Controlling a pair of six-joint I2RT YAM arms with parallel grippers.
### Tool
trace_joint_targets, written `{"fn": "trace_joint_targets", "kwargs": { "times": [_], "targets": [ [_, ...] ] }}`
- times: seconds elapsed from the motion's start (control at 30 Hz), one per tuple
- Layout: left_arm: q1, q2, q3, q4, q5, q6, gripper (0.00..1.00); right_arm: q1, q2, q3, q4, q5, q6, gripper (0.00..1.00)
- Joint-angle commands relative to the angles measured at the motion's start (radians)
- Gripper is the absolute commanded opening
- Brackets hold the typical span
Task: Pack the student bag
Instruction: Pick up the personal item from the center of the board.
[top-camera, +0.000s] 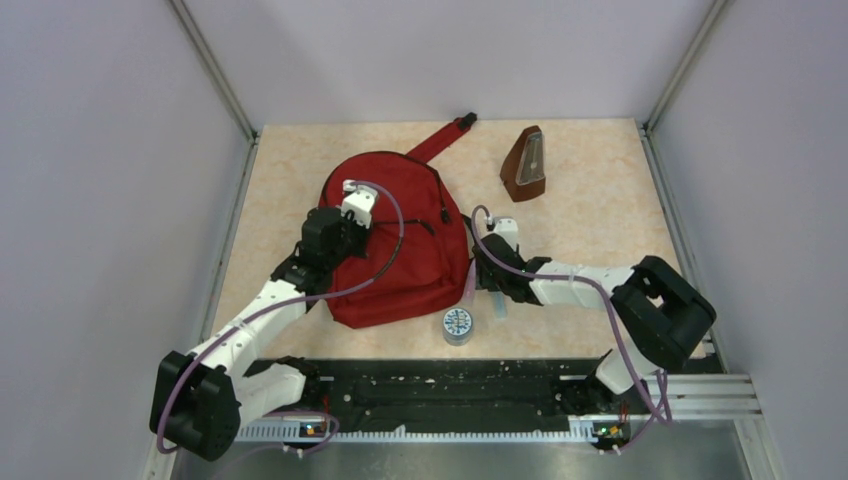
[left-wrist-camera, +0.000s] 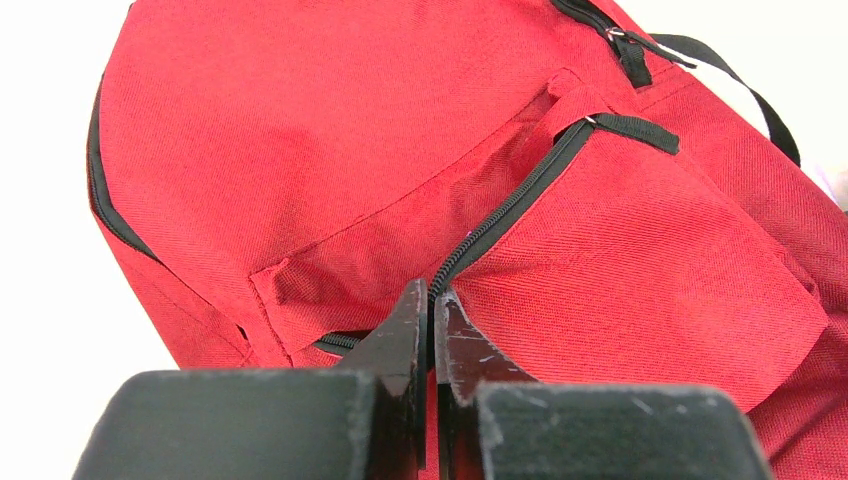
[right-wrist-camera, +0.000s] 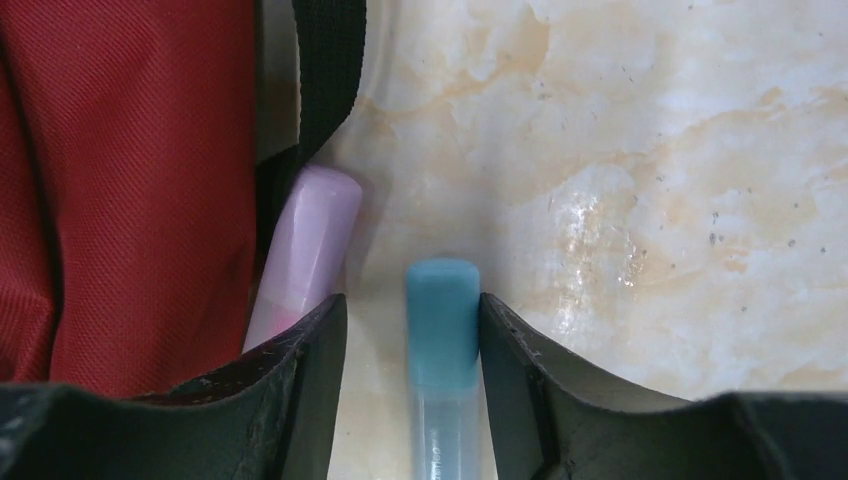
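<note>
Student bag (top-camera: 415, 270) lies flat, left of centre on desk (top-camera: 600, 215). Left claw (left-wrist-camera: 432, 300) pinched shut, tips on front-pocket zipper (left-wrist-camera: 510, 205). Right claw (right-wrist-camera: 410, 305) part open, straddling blue-capped pen (right-wrist-camera: 443, 330) beside bag, toward right edge.

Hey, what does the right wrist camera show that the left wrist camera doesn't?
Only the right wrist view: a blue-capped marker lying between the fingers of the open right tool, a pink-capped marker against the edge of the student bag, and the marbled table. Only the left wrist view: the bag's front pocket with its black zipper, and the left tool closed right at that zipper's near end. Both: the bag's red fabric and black trim.
</note>
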Motion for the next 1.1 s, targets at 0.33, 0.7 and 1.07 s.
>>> {"fn": "trace_joint_targets", "kwargs": {
  "times": [0.33,0.7,1.07],
  "targets": [
    [0.004,0.011,0.016,0.061,0.014,0.003,0.00,0.014,0.008,-0.009,-0.096,0.072,-0.035,0.14],
    [0.005,-0.021,0.002,0.069,0.024,0.001,0.00,0.006,-0.145,0.245,0.020,0.116,-0.222,0.00],
    [0.003,-0.028,-0.001,0.068,0.079,0.010,0.00,0.007,0.210,0.629,0.302,-0.128,-0.298,0.00]
  ]
}}
